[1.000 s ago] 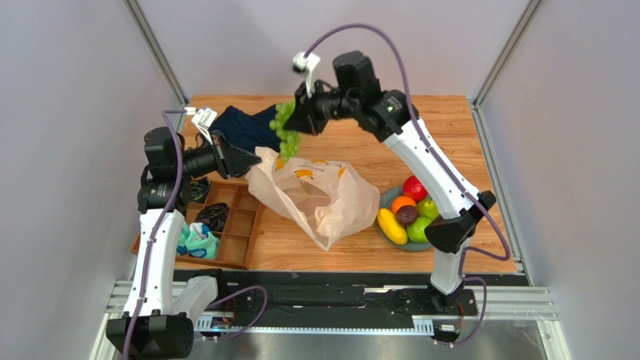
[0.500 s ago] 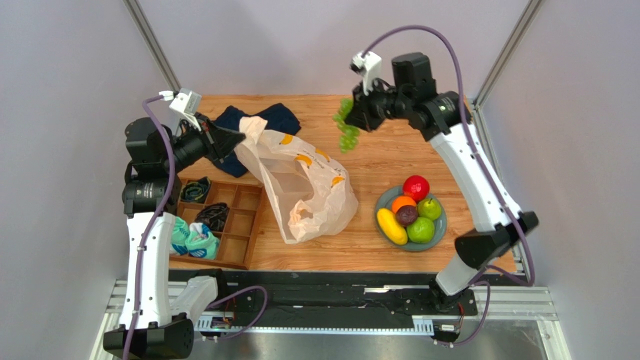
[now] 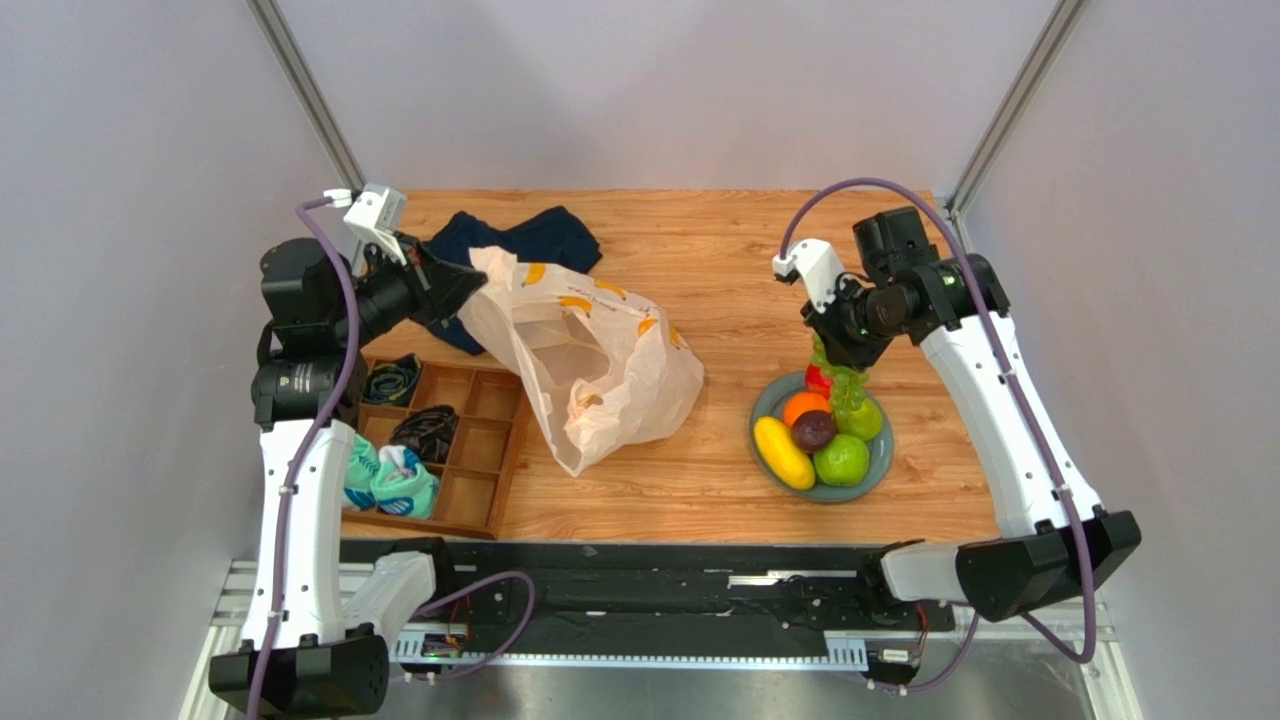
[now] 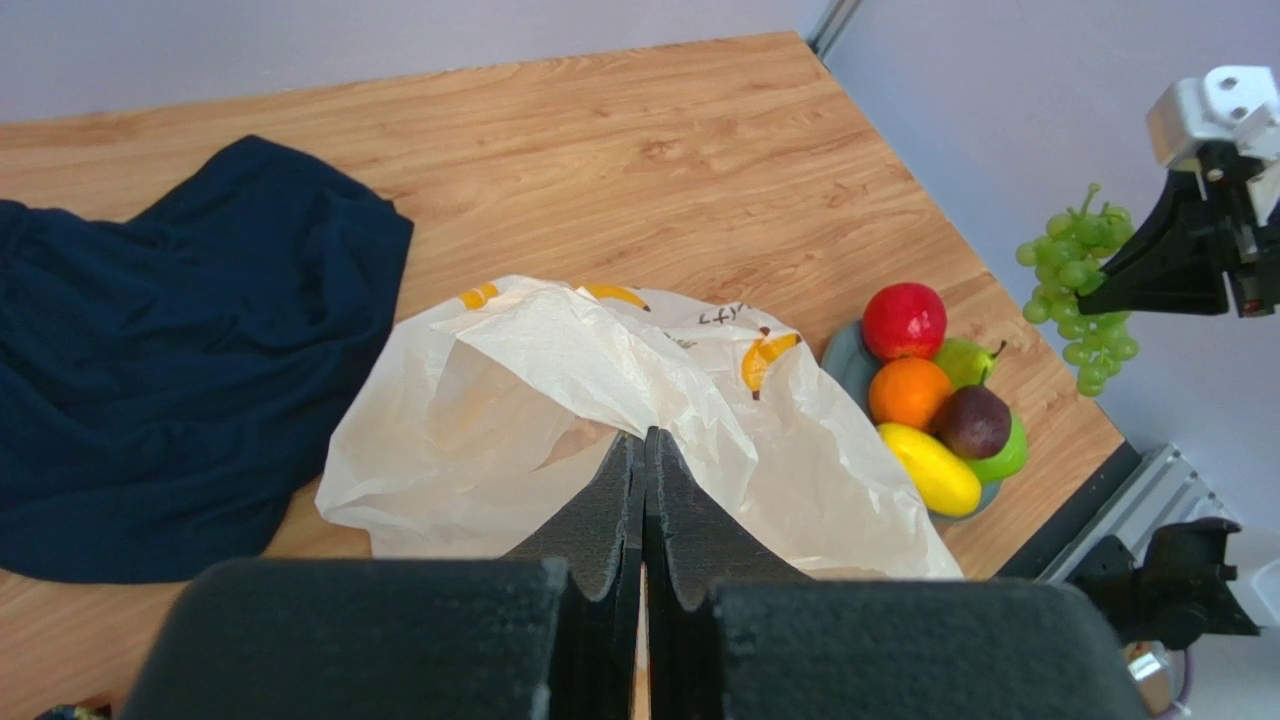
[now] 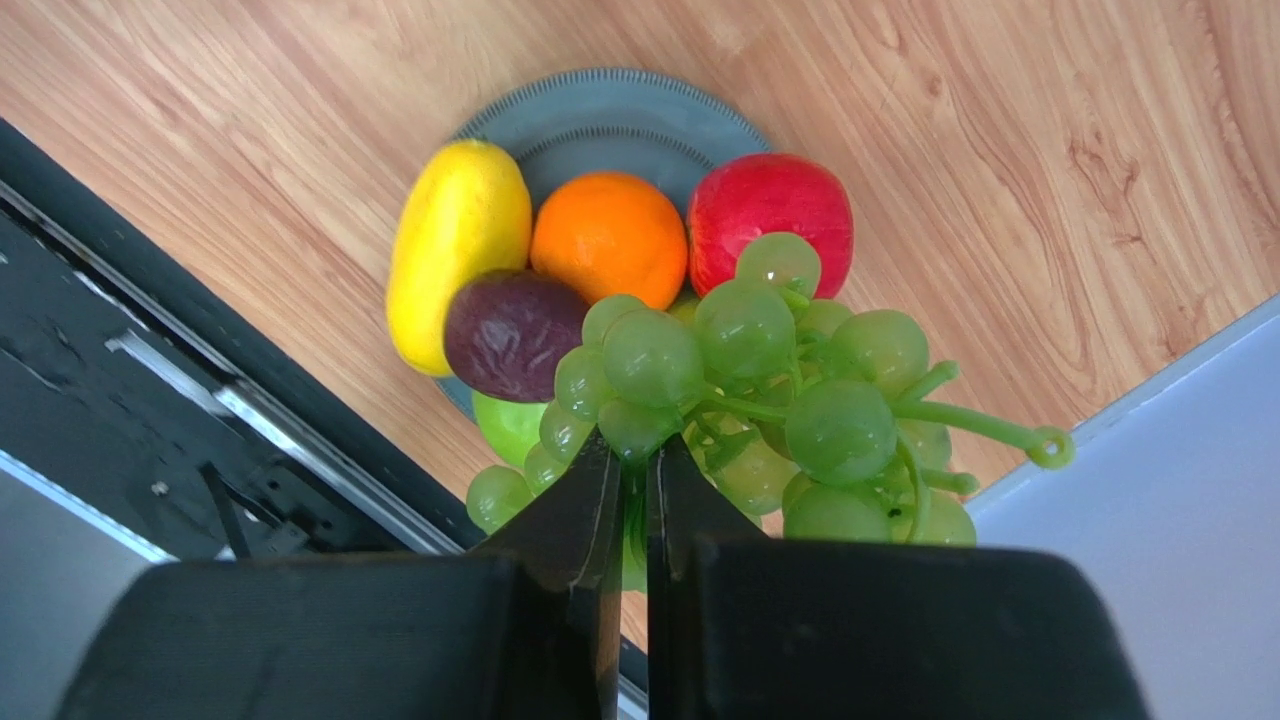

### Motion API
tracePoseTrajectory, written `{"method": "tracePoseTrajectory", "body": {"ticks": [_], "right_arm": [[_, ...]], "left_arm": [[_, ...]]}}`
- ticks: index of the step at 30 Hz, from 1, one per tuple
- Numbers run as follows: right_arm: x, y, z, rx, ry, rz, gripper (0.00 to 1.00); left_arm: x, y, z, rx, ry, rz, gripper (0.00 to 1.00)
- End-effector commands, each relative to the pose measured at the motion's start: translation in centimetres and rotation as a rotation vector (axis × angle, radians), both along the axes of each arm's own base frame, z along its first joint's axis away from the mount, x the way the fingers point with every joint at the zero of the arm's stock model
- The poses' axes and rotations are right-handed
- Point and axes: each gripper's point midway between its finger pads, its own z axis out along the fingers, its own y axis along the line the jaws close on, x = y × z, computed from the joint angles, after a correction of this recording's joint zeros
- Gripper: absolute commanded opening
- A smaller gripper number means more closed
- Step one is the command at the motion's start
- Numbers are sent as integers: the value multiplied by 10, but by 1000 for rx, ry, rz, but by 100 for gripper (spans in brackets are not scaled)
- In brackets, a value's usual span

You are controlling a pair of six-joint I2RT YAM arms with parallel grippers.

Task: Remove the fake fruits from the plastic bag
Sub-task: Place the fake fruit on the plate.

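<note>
Right gripper (image 5: 631,465) clamps the grape bunch (image 5: 781,390) over the plate (image 3: 760,420), right of centre; left gripper (image 4: 643,465) pinches the plastic bag (image 4: 496,420); next, probably lower and release.

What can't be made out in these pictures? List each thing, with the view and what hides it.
- Inside of the plastic bag: top and left wrist views; its own crinkled film hides any fruit left inside.
- Part of the plate: right wrist view; the grape bunch covers it.
- Contents of the wooden tray: top view; the left arm covers part, the rest is too small.
</note>
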Motion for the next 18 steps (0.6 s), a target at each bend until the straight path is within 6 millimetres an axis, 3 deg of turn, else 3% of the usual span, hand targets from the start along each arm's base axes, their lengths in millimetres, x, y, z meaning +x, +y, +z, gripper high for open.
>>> {"method": "tracePoseTrajectory", "body": {"ticks": [1,9,18], "right_arm": [[-23,-24,-25,-170,144,127,0],[0,-38,-47,-312,216,197,1],[-12,-41,-76,-348,345,244,6]], "left_arm": [[-2,1,2,3,-27,-8,0],[-10,4,-4,-4,-15,1,0],[-11,10,-13,-17,4,24,0]]}}
